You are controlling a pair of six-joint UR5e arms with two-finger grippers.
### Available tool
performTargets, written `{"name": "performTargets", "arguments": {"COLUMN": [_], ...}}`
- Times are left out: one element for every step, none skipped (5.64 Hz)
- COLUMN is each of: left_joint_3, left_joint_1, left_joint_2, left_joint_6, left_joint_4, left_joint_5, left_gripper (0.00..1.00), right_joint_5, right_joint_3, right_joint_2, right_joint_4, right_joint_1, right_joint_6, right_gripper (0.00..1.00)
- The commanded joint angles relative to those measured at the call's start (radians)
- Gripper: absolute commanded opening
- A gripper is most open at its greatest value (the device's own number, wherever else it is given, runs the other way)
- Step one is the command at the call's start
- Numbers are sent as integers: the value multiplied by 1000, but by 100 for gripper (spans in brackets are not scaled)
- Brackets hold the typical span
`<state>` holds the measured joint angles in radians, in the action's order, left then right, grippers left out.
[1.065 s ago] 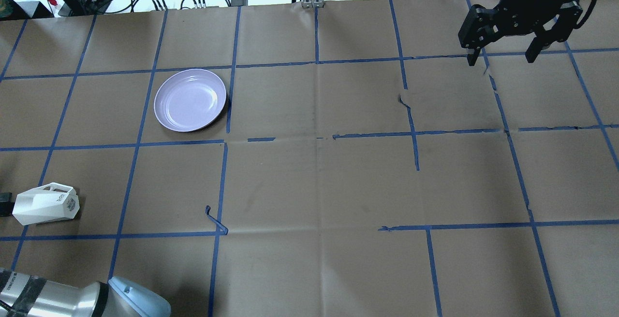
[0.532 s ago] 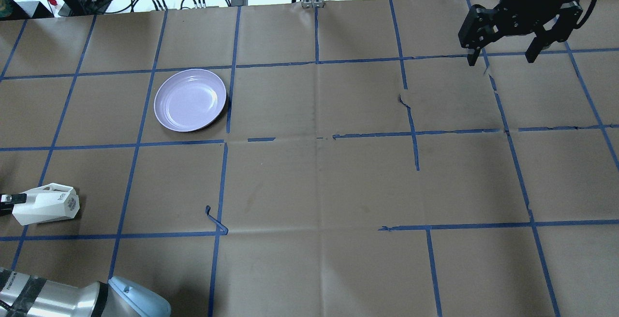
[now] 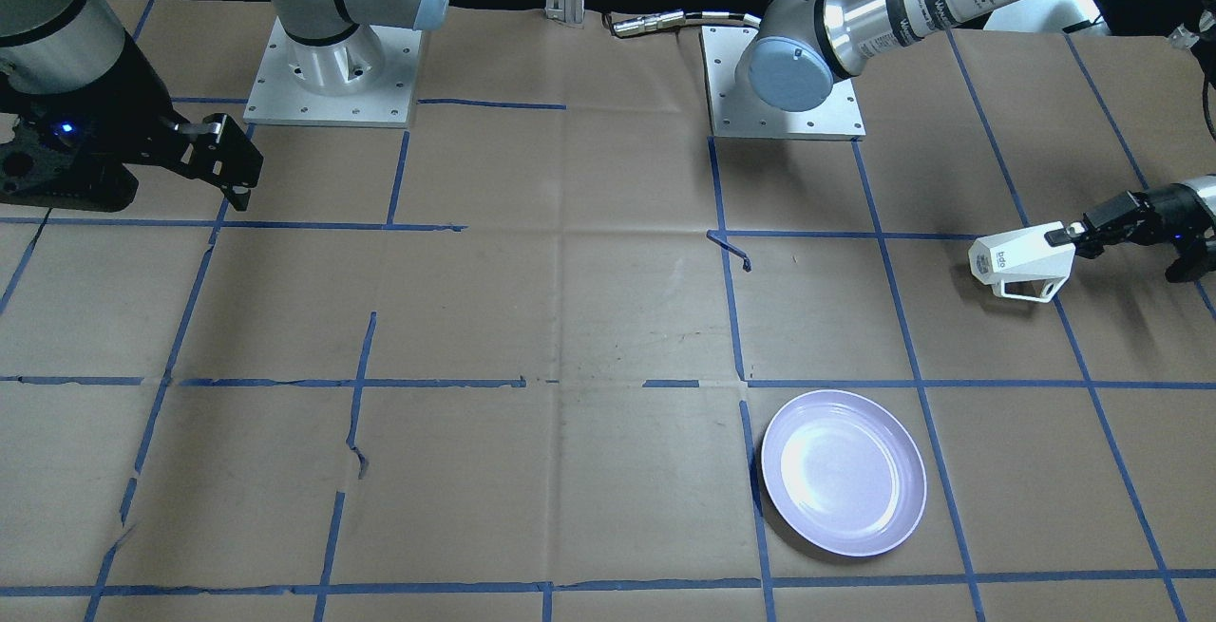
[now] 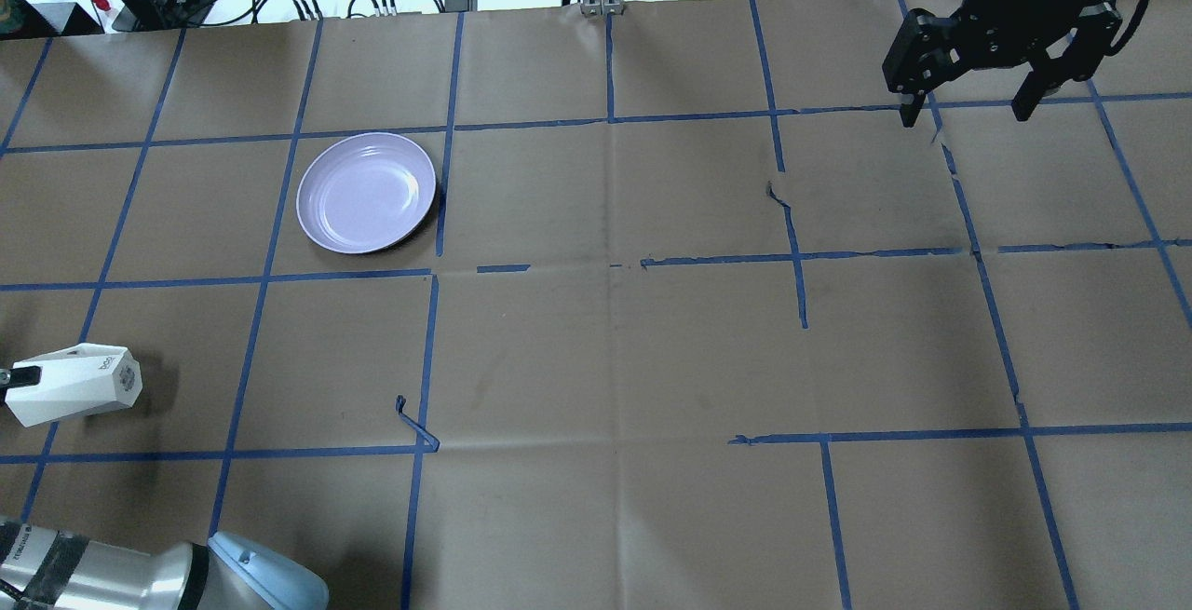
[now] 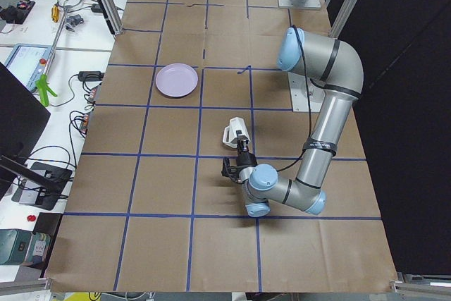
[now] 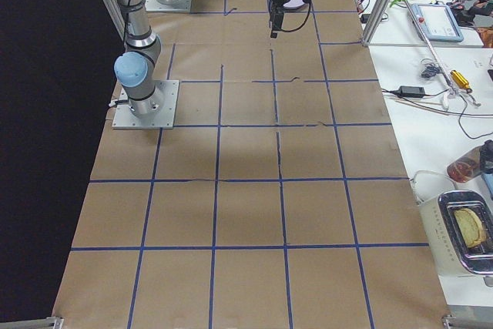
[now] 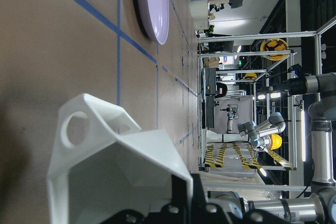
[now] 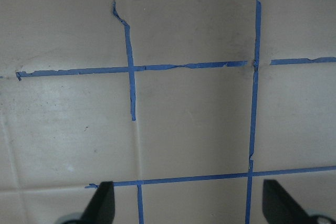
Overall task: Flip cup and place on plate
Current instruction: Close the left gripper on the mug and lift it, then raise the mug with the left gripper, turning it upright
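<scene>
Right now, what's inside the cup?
The cup is held sideways, mouth toward the left claw gripping its rim. Its interior shows in the left wrist view, and it looks empty.

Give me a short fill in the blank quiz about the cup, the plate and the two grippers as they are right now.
The left gripper is shut on the rim of the ___.
The plate has ___ on it.
The right gripper is ___, far from the cup.
Missing words: cup; nothing; open.
</scene>
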<state>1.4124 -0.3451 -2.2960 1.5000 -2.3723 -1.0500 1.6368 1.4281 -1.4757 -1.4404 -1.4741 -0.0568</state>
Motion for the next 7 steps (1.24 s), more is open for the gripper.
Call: {"name": "performTargets", "arguments": {"left_joint_3": [-71, -84, -85, -86, -84, -84, -84], "left_joint_1": [-3, -11, -26, -79, -180, -292, -427], "left_joint_2": [146, 232, 295, 384, 468, 531, 565], "left_joint_6": [-94, -159, -212, -286, -490, -629, -768], "left_joint_4": [-152, -174, -163, -118, 94, 225, 377], "left_joint_5": [10, 31, 36, 35, 22, -26, -116], "left_gripper": [0, 0, 0, 0, 0, 0, 0], "right_joint_5": [0, 0, 0, 0, 0, 0, 0], "right_joint_3": [0, 0, 0, 0, 0, 0, 0], "right_joint_2": [0, 0, 0, 0, 0, 0, 0], "right_joint_4": [-1, -2, 0, 0, 0, 0, 0], "right_joint_1": [0, 0, 0, 0, 0, 0, 0], "right_joint_6": [0, 0, 0, 0, 0, 0, 0], "right_gripper": [100, 100, 100, 100, 100, 100, 100]}}
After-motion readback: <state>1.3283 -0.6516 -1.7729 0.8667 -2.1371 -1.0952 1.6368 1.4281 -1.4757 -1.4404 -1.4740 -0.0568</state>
